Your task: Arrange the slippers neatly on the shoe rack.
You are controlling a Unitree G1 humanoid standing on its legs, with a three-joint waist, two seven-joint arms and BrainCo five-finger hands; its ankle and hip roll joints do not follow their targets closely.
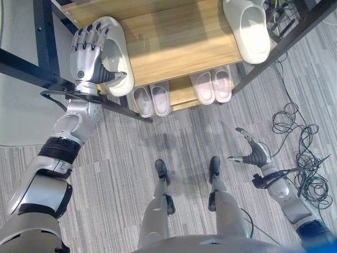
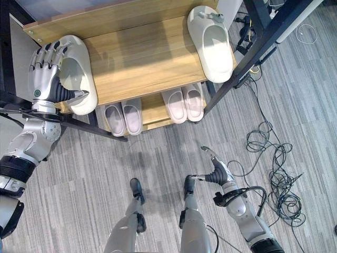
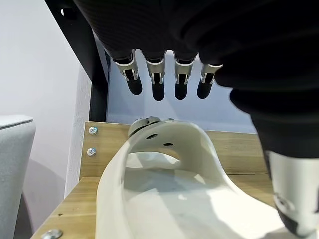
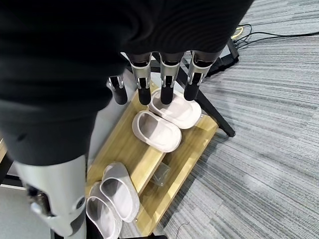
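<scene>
Open right hand (image 1: pixel 257 154) hangs low; open left hand (image 1: pixel 88 50) over shoe rack's (image 1: pixel 179 45) cream slipper (image 1: pixel 117 52)

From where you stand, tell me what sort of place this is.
Probably a lab or office corner set up like a home entryway: a wooden shoe rack with a black frame holding slippers, grey striped carpet, and loose black cables on the floor.

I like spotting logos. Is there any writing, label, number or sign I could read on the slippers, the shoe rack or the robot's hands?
None can be read.
Cream slippers and pale pairs: no print shows.
Shoe rack: bare wood.
Left hand, right hand: unmarked.
</scene>
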